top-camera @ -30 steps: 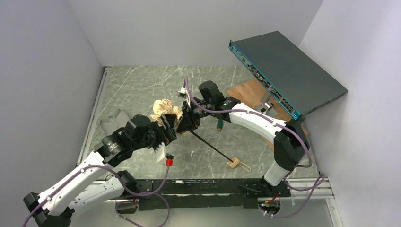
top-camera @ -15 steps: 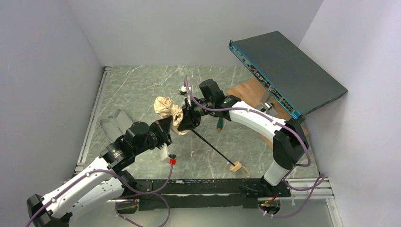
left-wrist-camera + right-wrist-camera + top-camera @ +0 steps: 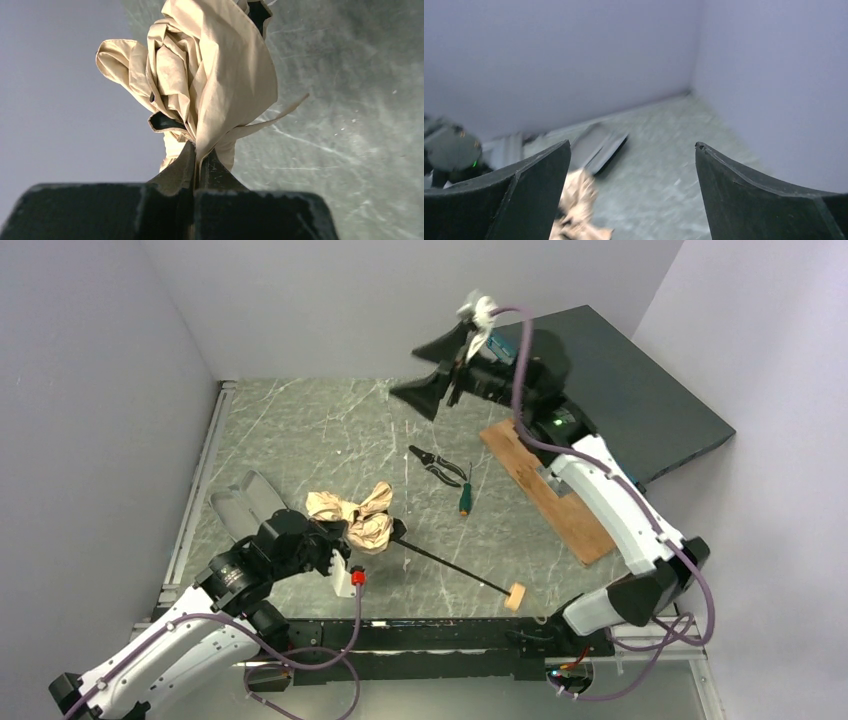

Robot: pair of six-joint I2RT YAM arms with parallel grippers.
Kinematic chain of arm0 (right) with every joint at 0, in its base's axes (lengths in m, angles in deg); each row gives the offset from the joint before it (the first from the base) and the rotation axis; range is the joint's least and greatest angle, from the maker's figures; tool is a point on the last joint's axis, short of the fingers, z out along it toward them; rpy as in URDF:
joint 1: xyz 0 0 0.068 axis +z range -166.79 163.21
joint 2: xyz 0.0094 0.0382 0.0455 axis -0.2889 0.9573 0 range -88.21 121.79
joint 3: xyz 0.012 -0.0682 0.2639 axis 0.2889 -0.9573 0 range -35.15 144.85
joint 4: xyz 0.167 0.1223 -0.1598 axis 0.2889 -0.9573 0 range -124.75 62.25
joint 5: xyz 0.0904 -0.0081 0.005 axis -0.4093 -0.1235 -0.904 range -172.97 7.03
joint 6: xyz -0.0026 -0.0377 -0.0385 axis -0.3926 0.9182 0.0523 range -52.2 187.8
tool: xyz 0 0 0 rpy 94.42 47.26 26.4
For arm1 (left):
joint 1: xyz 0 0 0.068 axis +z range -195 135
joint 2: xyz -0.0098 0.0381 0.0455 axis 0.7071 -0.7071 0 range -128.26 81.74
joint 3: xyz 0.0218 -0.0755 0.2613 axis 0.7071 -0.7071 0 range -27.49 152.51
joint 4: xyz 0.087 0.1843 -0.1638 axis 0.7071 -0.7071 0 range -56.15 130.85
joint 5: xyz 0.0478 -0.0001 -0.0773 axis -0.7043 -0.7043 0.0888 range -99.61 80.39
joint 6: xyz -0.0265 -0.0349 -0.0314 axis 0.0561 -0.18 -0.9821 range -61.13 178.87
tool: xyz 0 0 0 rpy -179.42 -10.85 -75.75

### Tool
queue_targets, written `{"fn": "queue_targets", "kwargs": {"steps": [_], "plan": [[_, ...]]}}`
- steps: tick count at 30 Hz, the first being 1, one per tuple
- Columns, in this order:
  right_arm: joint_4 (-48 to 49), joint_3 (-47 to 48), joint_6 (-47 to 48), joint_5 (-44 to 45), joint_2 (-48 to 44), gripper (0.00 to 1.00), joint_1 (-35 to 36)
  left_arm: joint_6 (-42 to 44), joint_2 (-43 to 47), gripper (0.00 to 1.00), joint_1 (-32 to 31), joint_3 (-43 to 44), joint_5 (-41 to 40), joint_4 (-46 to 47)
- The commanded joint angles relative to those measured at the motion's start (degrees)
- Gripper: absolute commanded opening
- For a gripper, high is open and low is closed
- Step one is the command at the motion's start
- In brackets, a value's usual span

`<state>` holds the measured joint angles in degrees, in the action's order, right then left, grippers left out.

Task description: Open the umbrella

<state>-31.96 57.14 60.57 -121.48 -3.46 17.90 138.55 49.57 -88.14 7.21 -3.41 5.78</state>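
Observation:
The umbrella (image 3: pixel 352 512) is held folded above the marble table as a crumpled beige bundle. Its thin dark shaft runs right and toward me to the cream handle (image 3: pixel 516 595). My left gripper (image 3: pixel 338 532) sits at the bundle's near side, shut on a fold of the umbrella's fabric. In the left wrist view the umbrella's cloth (image 3: pixel 215 75) rises from between the closed left gripper (image 3: pixel 201 156). My right gripper (image 3: pixel 426 370) hangs high above the table's far side, open and empty. In the right wrist view the right gripper (image 3: pixel 631 145) is spread wide, with the umbrella (image 3: pixel 576 200) blurred far below.
Black pliers (image 3: pixel 438 465) and a green-handled screwdriver (image 3: pixel 464 498) lie right of the bundle. A wooden board (image 3: pixel 545 485) lies at the right under a tilted dark equipment box (image 3: pixel 625 390). A grey flat piece (image 3: pixel 243 502) rests at the left. Walls enclose three sides.
The right gripper let go of the umbrella, opened, and swung up and back. The left gripper shut on the fabric and drew the bundle toward me; the handle slid slightly right.

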Motion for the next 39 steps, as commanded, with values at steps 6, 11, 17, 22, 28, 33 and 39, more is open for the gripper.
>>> {"fn": "queue_targets", "kwargs": {"steps": [6,11,17,22,28,33,39], "plan": [[6.02,9.49,11.16,14.52,-6.61,0.98,-1.38,-22.38,-4.43,0.0,15.05,5.73,11.77,3.27],[5.2,11.39,8.15,22.87,-7.88,1.0,-5.01,-30.46,-8.47,0.0,32.89,10.38,26.11,2.33],[5.79,8.29,6.56,25.03,-10.47,1.0,-9.74,-44.13,-14.29,0.0,52.67,16.04,47.74,3.58],[5.76,-2.29,0.77,17.74,-13.1,0.99,-10.0,-71.17,-19.45,0.0,55.38,19.64,63.06,19.33],[10.91,-11.55,-8.49,5.44,-11.22,0.96,-7.59,-92.59,-19.05,0.0,48.11,15.7,62.1,42.56],[14.17,-5.87,-11.44,1.71,-4.94,0.96,-4.41,-96.95,-18.87,0.0,40.81,14.19,59.48,46.11],[17.76,-4.59,-14.73,-0.19,-2.06,0.9,-1.33,-101.15,-18.19,0.0,37.93,12.01,58.92,51.11]]}}
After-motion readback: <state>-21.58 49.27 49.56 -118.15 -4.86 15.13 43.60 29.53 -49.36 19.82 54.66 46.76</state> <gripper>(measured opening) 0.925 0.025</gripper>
